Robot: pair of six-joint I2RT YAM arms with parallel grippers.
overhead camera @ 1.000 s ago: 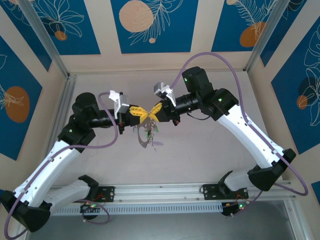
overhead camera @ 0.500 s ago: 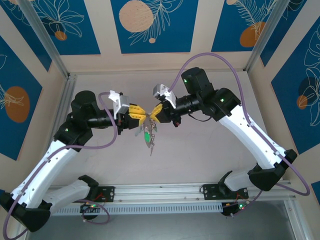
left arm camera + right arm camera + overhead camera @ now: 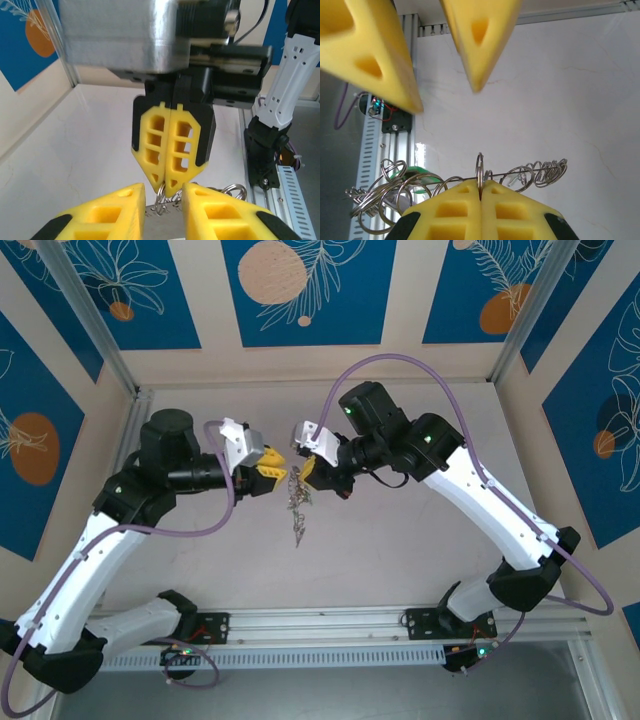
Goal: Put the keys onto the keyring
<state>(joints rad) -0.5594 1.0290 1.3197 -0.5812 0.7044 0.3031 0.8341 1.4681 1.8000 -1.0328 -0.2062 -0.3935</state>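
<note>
The keyring (image 3: 297,498) hangs in the air between my two grippers, a bunch of thin wire loops with the keys (image 3: 298,532) dangling below it. My right gripper (image 3: 304,472) is shut on one small ring of the keyring (image 3: 480,172), pinched upright between its yellow tips. A green key head (image 3: 414,179) shows among the loops to the left of that grip. My left gripper (image 3: 274,472) faces the right one tip to tip, open, with its fingers (image 3: 477,45) apart and nothing between the tips. In the left wrist view the right gripper (image 3: 169,186) stands shut just beyond my open left gripper (image 3: 164,199).
The pale tabletop (image 3: 400,550) lies well below the hanging bunch. An aluminium rail (image 3: 320,625) with both arm bases runs along the near edge. Blue patterned walls and metal frame posts (image 3: 95,330) close in the back and sides.
My left gripper has opened and let go of the bunch. My right gripper has sunk a little, and the keyring now hangs straight down from the right gripper alone.
</note>
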